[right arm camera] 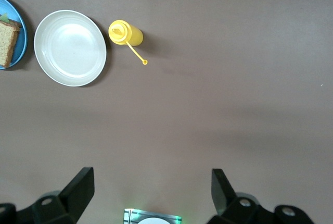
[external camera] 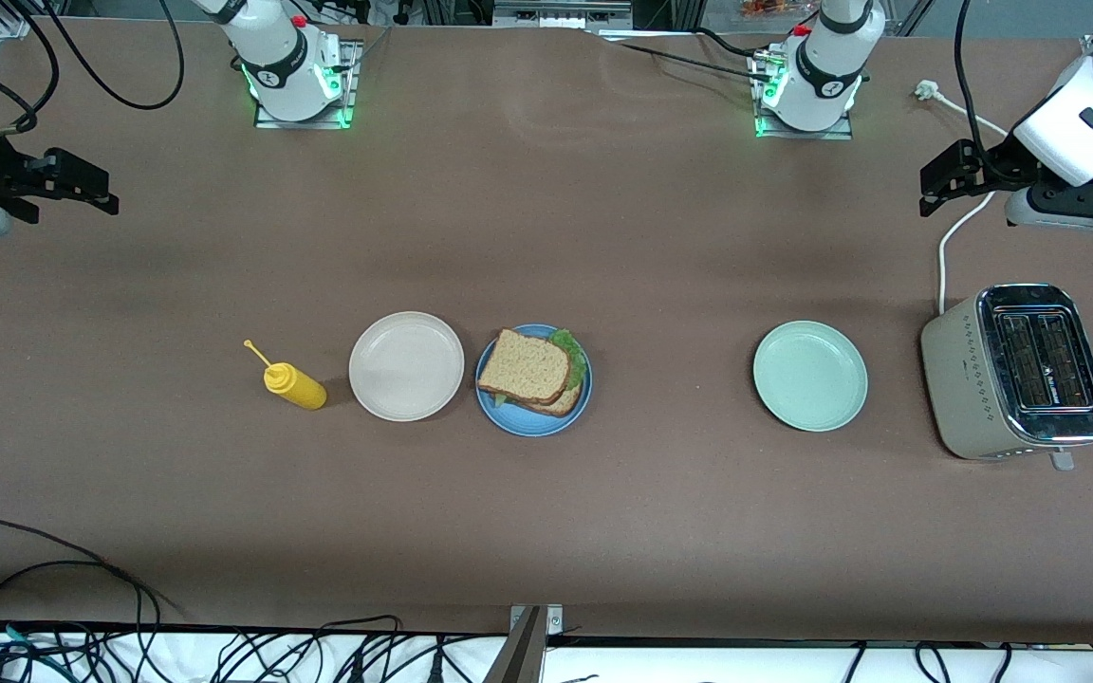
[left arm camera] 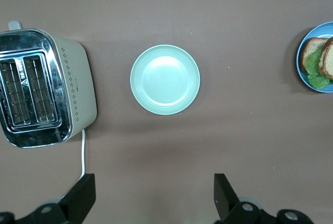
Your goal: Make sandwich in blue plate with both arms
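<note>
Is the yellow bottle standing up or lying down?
Standing up. The bottle stands upright on the table, beside the white plate, its thin nozzle pointing away from that plate.

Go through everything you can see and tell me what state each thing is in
sandwich: assembled, on the blue plate
white plate: empty
green plate: empty
mustard bottle: cap off on its tether
toaster: slots empty
left pincer: open, holding nothing
right pincer: open, holding nothing

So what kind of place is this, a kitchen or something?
Probably a robot test lab set up like a kitchen: two arms bolted to a brown table, loose cables along its edge, plus a toaster and a sandwich on a blue plate.
</note>
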Motion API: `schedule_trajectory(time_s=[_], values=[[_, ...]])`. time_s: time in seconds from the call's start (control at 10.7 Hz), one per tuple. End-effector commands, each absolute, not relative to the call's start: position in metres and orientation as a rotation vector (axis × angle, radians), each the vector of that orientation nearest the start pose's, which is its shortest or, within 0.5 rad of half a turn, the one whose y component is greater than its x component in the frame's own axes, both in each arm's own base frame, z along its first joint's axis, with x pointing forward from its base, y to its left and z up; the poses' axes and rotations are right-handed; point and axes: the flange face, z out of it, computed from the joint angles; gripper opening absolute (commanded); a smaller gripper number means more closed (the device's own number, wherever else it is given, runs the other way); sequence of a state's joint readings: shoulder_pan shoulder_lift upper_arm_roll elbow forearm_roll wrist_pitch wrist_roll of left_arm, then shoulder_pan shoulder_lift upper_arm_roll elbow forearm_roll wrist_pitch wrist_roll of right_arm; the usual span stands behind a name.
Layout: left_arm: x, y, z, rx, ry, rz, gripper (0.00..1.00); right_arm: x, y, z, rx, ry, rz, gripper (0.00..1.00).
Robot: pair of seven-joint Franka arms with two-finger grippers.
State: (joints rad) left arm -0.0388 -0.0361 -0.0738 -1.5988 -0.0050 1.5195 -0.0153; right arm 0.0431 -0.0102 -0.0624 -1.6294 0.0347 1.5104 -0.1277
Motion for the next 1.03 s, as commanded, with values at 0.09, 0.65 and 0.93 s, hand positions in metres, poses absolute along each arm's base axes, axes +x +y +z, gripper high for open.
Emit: schedule_trajectory(time_s=[0.09,0.65,0.93], values=[[0.531,-0.067,0.632,-3.139,0.114,0.073,1.00,0.537,-0.004,0.597,-3.085,-0.144,0.155,1.00],[0.530,-0.065,0.637,-3.139,0.118,0.058,1.00,0.537,-0.005,0.609,-3.090,-0.145,0.115,1.00],[0.529,-0.065,0.637,-3.138,0.118,0.063,1.00,0.537,-0.005,0.611,-3.092,-0.148,0.105,1.00]])
